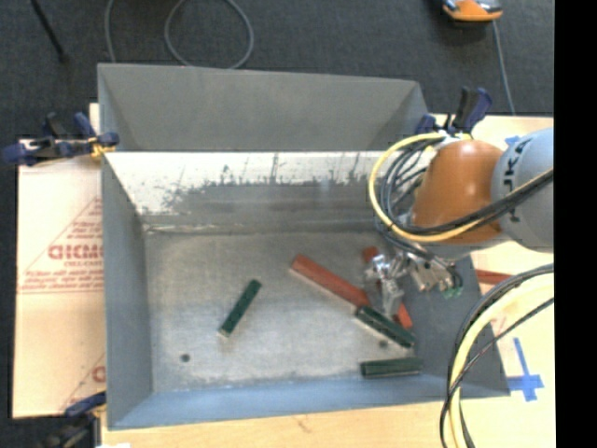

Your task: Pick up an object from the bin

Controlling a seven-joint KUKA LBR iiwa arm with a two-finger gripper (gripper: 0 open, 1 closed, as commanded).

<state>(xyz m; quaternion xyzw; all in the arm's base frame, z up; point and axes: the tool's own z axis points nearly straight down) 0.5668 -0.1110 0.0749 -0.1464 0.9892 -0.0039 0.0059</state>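
A grey metal bin [280, 119] seen from above, with a robot arm reaching in from the right. Its gripper [389, 295] hangs low over the right part of the bin floor; whether it is open or closed cannot be told from here, and nothing can be seen in its grasp. Directly below it lie three thin sticks: a red-brown stick [326, 282] running diagonally from the centre toward the gripper, another red-brown stick partly hidden by the gripper, and a dark green stick [384, 328] just on the near side, its far end close to the gripper's tip. A second dark green bar [390, 369] lies nearer still, by the near wall, and a lighter green stick [240, 308] lies well apart to the left. The sticks look stiff, light and flat on the metal, so they would probably skid if nudged. The surest hold seems to be across the narrow width, near the middle of a stick's length.
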